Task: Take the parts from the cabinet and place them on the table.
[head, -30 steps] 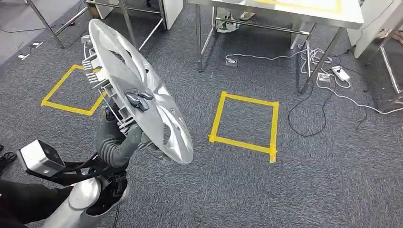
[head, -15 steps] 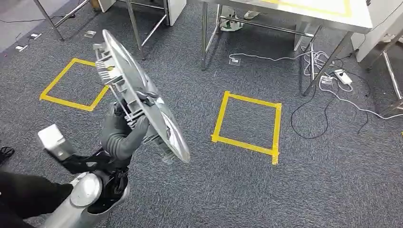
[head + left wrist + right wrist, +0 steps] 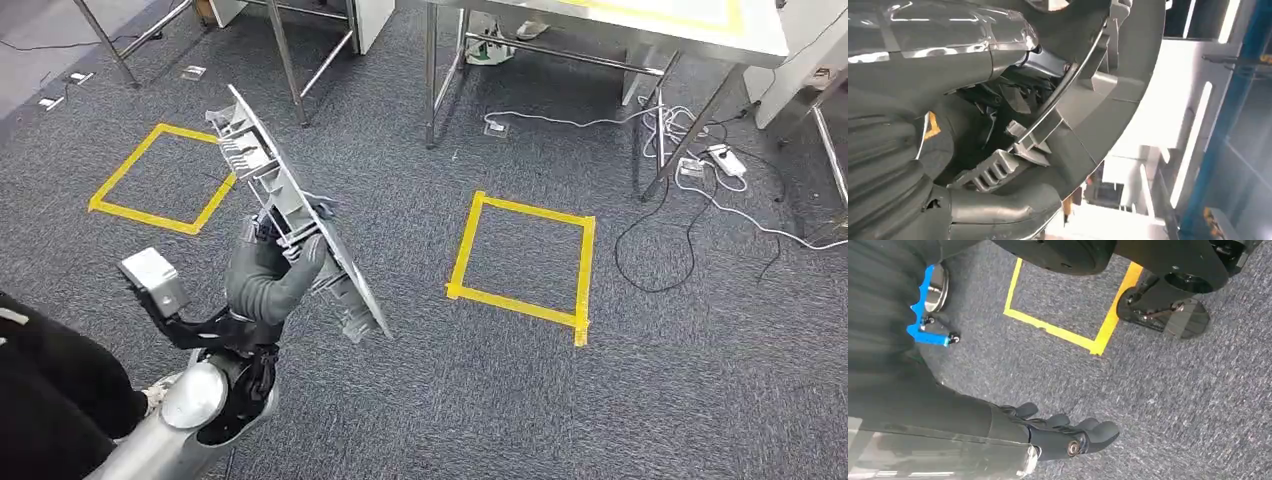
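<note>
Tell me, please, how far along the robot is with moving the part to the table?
Done: the silver hubcap is out of the cabinet, gripped by the left hand above the carpet. In hand: carrying it; the right hand hangs empty. Left: reaching the steel table ahead and setting the hubcap on it.

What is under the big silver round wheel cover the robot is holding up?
Under the tilted silver plastic wheel cover, the left hand grips its ribbed back, above grey carpet. The carpet right behind the cover is hidden.
</note>
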Tool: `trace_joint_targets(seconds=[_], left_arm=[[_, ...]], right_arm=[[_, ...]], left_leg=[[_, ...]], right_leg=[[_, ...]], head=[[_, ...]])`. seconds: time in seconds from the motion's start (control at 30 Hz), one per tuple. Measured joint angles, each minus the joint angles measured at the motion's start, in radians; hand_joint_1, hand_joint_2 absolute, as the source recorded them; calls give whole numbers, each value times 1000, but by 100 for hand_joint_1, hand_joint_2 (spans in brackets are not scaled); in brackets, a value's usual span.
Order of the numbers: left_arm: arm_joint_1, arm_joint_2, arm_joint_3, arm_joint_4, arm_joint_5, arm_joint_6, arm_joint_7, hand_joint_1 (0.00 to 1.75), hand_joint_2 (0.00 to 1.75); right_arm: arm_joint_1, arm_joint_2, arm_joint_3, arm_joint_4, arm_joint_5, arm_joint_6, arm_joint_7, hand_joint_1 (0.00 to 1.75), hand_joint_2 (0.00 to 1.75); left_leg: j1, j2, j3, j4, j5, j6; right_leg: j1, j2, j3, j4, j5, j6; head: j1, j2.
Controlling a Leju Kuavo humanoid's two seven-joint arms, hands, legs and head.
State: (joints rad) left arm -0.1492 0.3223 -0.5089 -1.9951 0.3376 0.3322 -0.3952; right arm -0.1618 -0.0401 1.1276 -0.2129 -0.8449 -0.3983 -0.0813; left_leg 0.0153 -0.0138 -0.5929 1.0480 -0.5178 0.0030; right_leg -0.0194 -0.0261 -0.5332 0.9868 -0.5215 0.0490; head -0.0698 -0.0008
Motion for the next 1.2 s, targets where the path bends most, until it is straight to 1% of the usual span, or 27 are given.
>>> trace_joint_targets(seconds=[0.1, 0.13, 0.17, 0.2, 0.27, 0.3, 0.33, 0.37, 0.4, 0.47, 0.5, 0.57, 0.63, 0.67, 0.7, 0.73, 0.77, 0.8, 0.87, 0.9, 0.93, 0.97, 1.0, 1.03, 1.07, 1.17, 1.2], left_arm=[[-6, 0, -1, 8, -6, 1, 9, 175, 175], [-12, 0, -2, 12, -7, 2, 14, 175, 175], [-13, 0, -3, 13, -8, 3, 16, 175, 175], [-17, 0, -3, 13, -10, 3, 18, 175, 175], [-20, 1, -1, 14, -11, 4, 18, 175, 175], [-20, 1, -1, 16, -11, 4, 18, 175, 175], [-20, 1, -2, 19, -11, 4, 21, 175, 175], [-20, 1, -3, 22, -11, 4, 21, 175, 175], [-20, 1, -4, 24, -12, 4, 21, 175, 175], [-21, 2, -2, 24, -18, 4, 20, 175, 175], [-23, 2, -2, 25, -23, 4, 16, 175, 175], [-25, 2, -2, 23, -26, 4, 16, 175, 175], [-30, 3, -2, 20, -26, 4, 16, 175, 175], [-32, 3, 0, 19, -26, 4, 16, 175, 175], [-34, 2, 0, 18, -27, 3, 15, 175, 175], [-37, 4, 0, 18, -29, 3, 15, 175, 175], [-37, 6, -1, 19, -31, 3, 16, 175, 175], [-36, 7, -1, 19, -34, 3, 18, 175, 175], [-36, 9, 0, 20, -38, 3, 19, 175, 175], [-36, 11, -1, 20, -42, 3, 20, 175, 175], [-36, 13, -1, 20, -47, 2, 23, 175, 175], [-36, 16, -1, 21, -48, -1, 25, 175, 175], [-35, 16, -3, 23, -50, -7, 28, 175, 175], [-36, 16, -4, 26, -53, -10, 29, 175, 175], [-36, 16, -8, 26, -54, -18, 37, 175, 175], [-55, 16, -14, 11, -56, -19, 39, 175, 175], [-56, 15, -15, 6, -57, -19, 38, 175, 175]], right_arm=[[2, -2, -3, 0, -11, -5, -3, 0, 175], [3, -2, -5, 0, -16, -6, -12, 0, 175], [3, -3, -6, 0, -17, -6, -18, 0, 175], [3, -5, -8, 0, -17, -5, -23, 0, 175], [-1, -9, -13, 0, -25, -6, -32, 0, 175], [-4, -9, -17, -1, -27, -9, -34, 0, 175], [2, -10, -18, 0, -26, -9, -34, 0, 175], [12, -9, -18, 0, -25, -9, -34, 0, 175], [24, -9, -19, 0, -24, -9, -32, 0, 175], [33, -9, -19, 1, -22, -8, -32, 0, 175], [36, -10, -19, 2, -18, -6, -30, 0, 175], [36, -9, -19, 3, -11, -5, -24, 0, 175], [39, -8, -19, 3, -8, -3, -22, 0, 175], [39, -5, -19, 3, -5, -2, -21, 0, 175], [40, -6, -19, 4, -5, -2, -21, 0, 175], [41, -5, -19, 4, -3, -1, -17, 0, 175], [43, -4, -19, 4, -2, -1, -11, 0, 175], [46, -4, -19, 5, 0, -1, -10, 0, 175], [51, -5, -19, 5, 0, 0, -9, 0, 175], [53, -5, -19, 5, 1, 0, -8, 0, 175], [54, -5, -19, 6, 2, 0, -8, 0, 175], [55, -6, -19, 6, 3, 0, -8, 0, 175], [59, -8, -19, 6, 5, 0, -7, 0, 175], [60, -10, -19, 7, 7, 1, -3, 0, 175], [54, -10, -18, 8, 8, 1, 0, 0, 175], [28, -11, -19, 8, 9, 1, 2, 0, 175], [21, -10, -19, 8, 9, 0, 1, 0, 175]], left_leg=[[0, 0, -2, -6, -1, 9], [6, -5, 8, -12, -11, 23], [7, -4, 18, -18, -15, 28], [7, -3, 26, -18, -19, 33], [3, -3, 42, -18, -30, 37], [0, -5, 51, -18, -37, 38], [-3, -8, 64, -18, -46, 38], [-4, -15, 79, -18, -56, 37], [-5, -21, 98, -18, -69, 34], [-6, -23, 127, -19, -94, 27], [-5, -22, 136, -21, -102, 21], [-3, -23, 143, -49, -112, 2], [-5, -16, 167, -41, -88, -10], [-4, -8, 153, -12, -75, -13], [-6, 6, 120, 59, -40, -14], [-6, 10, 67, 143, -32, -16], [-6, 10, 19, 195, -56, -16], [-6, 10, -28, 223, -111, -20], [-2, 11, -89, 207, -204, -28], [3, 12, -111, 173, -213, -34], [8, 17, -128, 110, -163, -41], [12, 22, -142, 40, -40, -44], [17, 29, -158, -20, 148, -42], [8, 36, -163, -1, 159, -20], [2, 30, -159, 23, 147, -8], [0, 22, -139, 41, 97, 20], [1, 22, -121, 36, 86, 22]], right_leg=[[0, 0, 5, 2, 9, 13], [-2, -1, 7, 12, 7, 16], [-2, 6, -7, 38, 0, 15], [-2, 12, -29, 81, -16, 15], [1, 15, -119, 236, -78, 15], [2, 16, -156, 298, -94, 13], [3, 18, -179, 329, -87, 10], [3, 20, -182, 314, -55, 5], [5, 21, -171, 259, -9, -2], [13, 23, -146, 107, 95, -22], [19, 23, -152, 99, 99, -30], [28, 22, -137, 58, 73, -42], [26, 22, -106, 24, 55, -59], [16, 29, -75, 5, 55, -60], [14, 31, -48, -11, 48, -65], [15, 32, -21, -29, 38, -68], [14, 32, 6, -43, 27, -66], [12, 33, 37, -57, 11, -66], [9, 39, 100, -81, -18, -60], [7, 43, 133, -92, -36, -56], [3, 46, 173, -101, -58, -50], [2, 50, 205, -99, -79, -42], [5, 52, 225, -93, -106, -33], [3, 56, 229, -57, -132, -23], [0, 55, 231, -48, -145, -17], [-11, 47, 254, -44, -161, -6], [-9, 37, 239, 0, -174, -3]], head=[[-1, 0], [0, 0], [4, 0], [8, 0], [13, 0], [12, 0], [12, 0], [12, 0], [12, 0], [14, 0], [12, 0], [14, 0], [16, 0], [13, 0], [7, -1], [3, 0], [0, 0], [0, 0], [-3, 0], [-5, 0], [-5, 0], [-7, 0], [-8, 0], [-1, 0], [3, 0], [-3, 0], [3, 0]])
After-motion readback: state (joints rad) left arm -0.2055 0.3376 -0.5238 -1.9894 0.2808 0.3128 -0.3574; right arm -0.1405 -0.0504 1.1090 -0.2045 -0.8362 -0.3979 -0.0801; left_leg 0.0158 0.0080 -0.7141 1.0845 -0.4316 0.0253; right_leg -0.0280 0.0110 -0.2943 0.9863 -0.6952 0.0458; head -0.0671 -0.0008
